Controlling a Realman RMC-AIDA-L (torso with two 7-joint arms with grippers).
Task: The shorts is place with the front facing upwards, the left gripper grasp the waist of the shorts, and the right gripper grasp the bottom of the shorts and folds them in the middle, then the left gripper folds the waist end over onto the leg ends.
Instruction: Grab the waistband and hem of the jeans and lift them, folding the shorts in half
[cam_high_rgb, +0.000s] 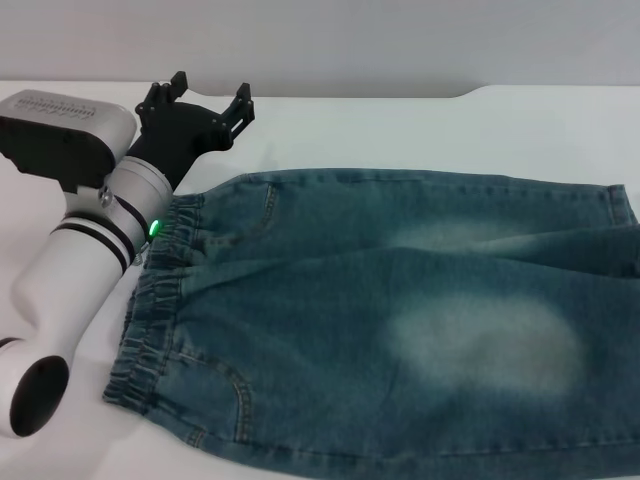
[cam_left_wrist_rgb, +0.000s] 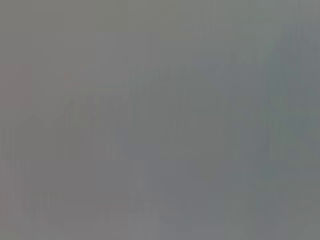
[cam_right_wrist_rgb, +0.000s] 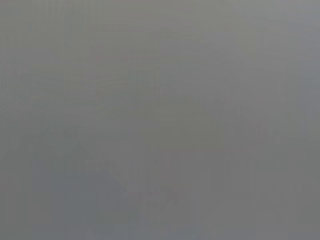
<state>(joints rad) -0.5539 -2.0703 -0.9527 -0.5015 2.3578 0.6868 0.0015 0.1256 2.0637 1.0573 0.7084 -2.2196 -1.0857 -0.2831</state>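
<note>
While the shorts (cam_high_rgb: 400, 330) lie flat and front-up on the white desk (cam_high_rgb: 400, 125), no fold has begun.

Spread flat, the garment exposes its gathered waist (cam_high_rgb: 150, 300) for pickup. The left end effector (cam_high_rgb: 197, 100) hovers past the waist's far corner, pronged fingers spread and empty, apart from the fabric. Leg hems run out of view; the right end effector is not visible.

Teal-blue faded denim shorts (cam_high_rgb: 400, 330) lie flat, gathered waistband (cam_high_rgb: 150, 300) leftward.
</note>
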